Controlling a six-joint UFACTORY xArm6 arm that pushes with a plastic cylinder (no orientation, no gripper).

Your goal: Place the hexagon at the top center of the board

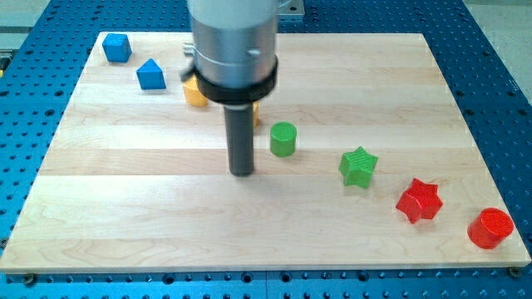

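My tip [242,173] rests on the wooden board [125,208] a little left of its middle. A yellow block [194,93] lies up and to the left of the tip, apart from it. The arm's body hides part of it, so its shape cannot be made out. A sliver of yellow [255,111] shows at the arm's right edge, above the tip. A green cylinder [283,139] stands just to the right of the tip and slightly higher, not touching it.
A blue cube [116,47] sits at the top left corner, with a blue house-shaped block [150,75] below and right of it. A green star [358,166], a red star [418,200] and a red cylinder [490,227] run diagonally towards the bottom right.
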